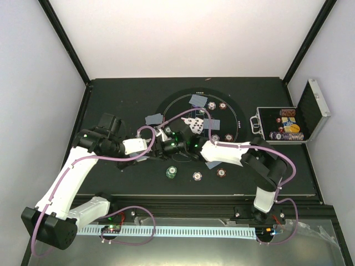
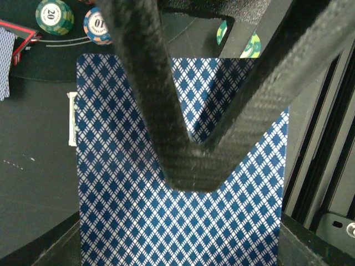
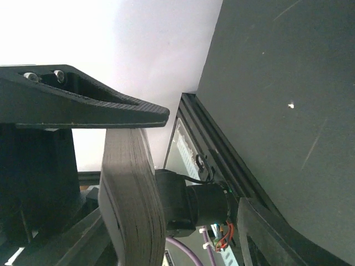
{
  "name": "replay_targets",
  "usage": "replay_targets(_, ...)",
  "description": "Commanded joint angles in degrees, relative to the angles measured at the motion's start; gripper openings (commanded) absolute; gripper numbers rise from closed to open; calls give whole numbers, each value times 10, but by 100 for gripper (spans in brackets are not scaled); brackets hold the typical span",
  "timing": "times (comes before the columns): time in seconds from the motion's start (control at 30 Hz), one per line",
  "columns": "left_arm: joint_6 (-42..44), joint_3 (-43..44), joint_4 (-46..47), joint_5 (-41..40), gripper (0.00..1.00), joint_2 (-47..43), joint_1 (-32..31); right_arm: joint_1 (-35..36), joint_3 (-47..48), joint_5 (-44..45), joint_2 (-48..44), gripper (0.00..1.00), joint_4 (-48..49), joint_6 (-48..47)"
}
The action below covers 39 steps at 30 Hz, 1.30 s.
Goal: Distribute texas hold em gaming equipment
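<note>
The left gripper (image 2: 194, 160) is clamped on a stack of small playing cards with blue-and-white diamond-patterned backs (image 2: 127, 183). One V-shaped black carbon-weave finger of the right gripper lies over the top card. In the overhead view this arm reaches in from the near-left corner, elbow out to the left and wrist pointing right, so the stack sits by the near rim of the large round black mat with white lines (image 1: 236, 119).

The right arm folds in from the near right with its white forearm lying leftwards, and the right gripper (image 1: 184, 145) sits nose to nose with the left one. Its wrist is rolled onto its side. From its own camera I can tell that its fingers are apart, and the edge of the held stack shows right by one of them.

This looks like the dealing step, with the right gripper taking one card off the held stack to carry to a seat. Done well, it should:

- pinch only the top card, at an edge clear of the left fingers
- slide that card off flat while the left clamp holds firm, so the stack does not fan or shed a second card

Single grey-blue-backed cards (image 1: 198, 100) lie around the mat among chips. A round green poker chip (image 1: 171, 173), a white one (image 1: 197, 175) and a brown-red one (image 1: 221, 173) sit in a row just off the mat's near rim
</note>
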Motion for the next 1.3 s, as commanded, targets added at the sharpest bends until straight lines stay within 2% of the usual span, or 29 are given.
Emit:
replay_targets(0.0, -1, 21, -5, 10, 1, -1, 1, 10, 26, -13, 33, 58, 25, 15)
replay_targets(0.2, 0, 20, -6, 9, 2, -2, 1, -4, 17, -9, 35, 57, 11, 7)
replay_targets(0.43, 1, 19, -5, 8, 2, -4, 1, -34, -16, 14, 2, 46, -63, -42)
replay_targets(0.6, 0, 20, -4, 10, 2, -3, 1, -39, -21, 23, -15, 33, -90, -62)
replay_targets(0.8, 0, 21, -6, 9, 2, -4, 1, -41, -27, 23, -44, 7, -80, -52)
replay_targets(0.87, 1, 21, -5, 8, 2, -3, 1, -42, -30, 21, -55, 2, -72, -45)
replay_targets(1.27, 3, 19, -5, 4, 2, -3, 1, -73, -52, 27, -113, 1, -125, -74)
